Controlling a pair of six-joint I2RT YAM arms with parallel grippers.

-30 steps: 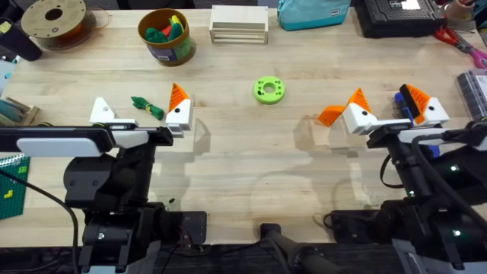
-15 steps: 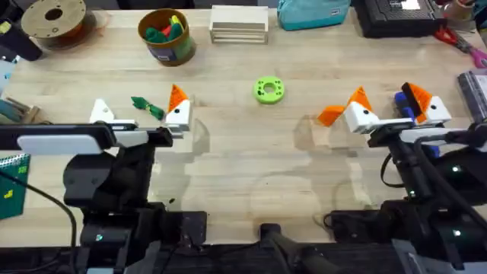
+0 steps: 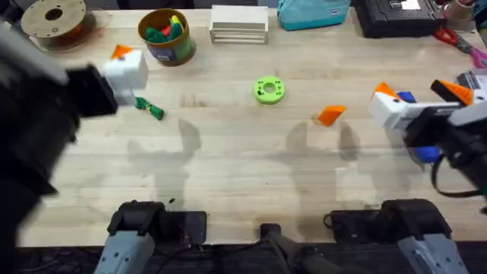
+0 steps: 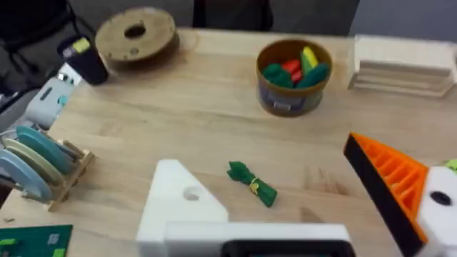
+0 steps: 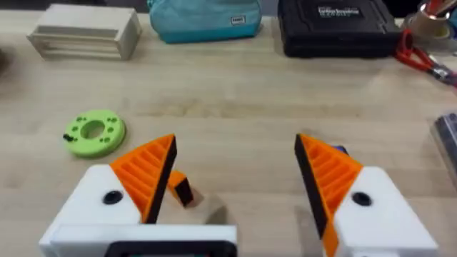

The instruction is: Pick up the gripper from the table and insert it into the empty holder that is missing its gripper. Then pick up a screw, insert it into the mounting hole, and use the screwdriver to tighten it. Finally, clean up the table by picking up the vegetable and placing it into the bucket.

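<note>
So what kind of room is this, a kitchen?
More likely a workshop or robot lab: a wooden workbench with a filament spool, a black tool case and a blue screwdriver.

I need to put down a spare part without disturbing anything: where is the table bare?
The wide strip of light wooden table nearer the arm bases than the light-green ring disc and loose orange ribbed wedge is bare. Crowded: the far edge, around the yellow-rimmed bucket and pale wooden block.
</note>
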